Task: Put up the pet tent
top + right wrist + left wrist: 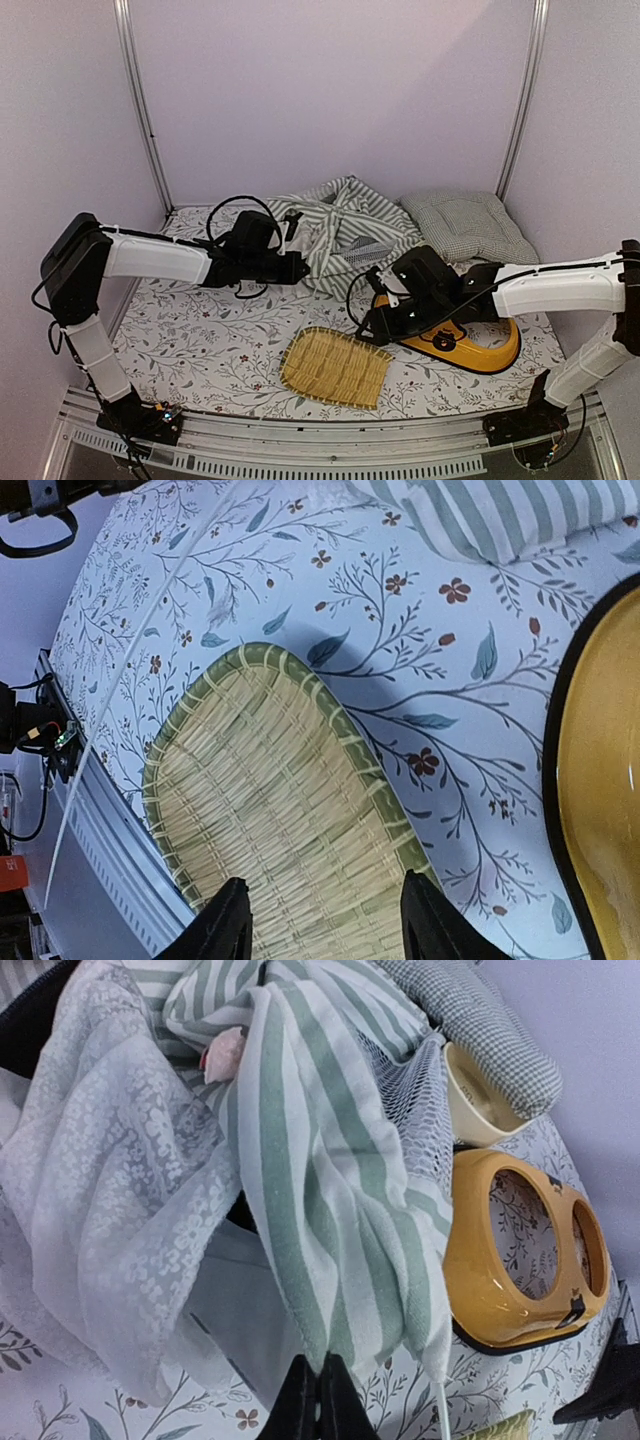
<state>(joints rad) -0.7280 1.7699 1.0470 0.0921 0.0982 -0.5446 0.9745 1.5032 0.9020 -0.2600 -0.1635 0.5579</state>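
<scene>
The pet tent (335, 235) looks light and limp, likely best taken at a thin pole (440, 1405). The left gripper (317, 1380) sits closed against its striped cloth; the right gripper (325, 890) gapes empty

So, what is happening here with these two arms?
The pet tent lies collapsed on the table, not yet set up. The left gripper is shut at the striped fabric's lower edge; whether it pinches the cloth I cannot tell. The right gripper hangs open and empty over a bamboo tray, beside a yellow bowl stand.
</scene>
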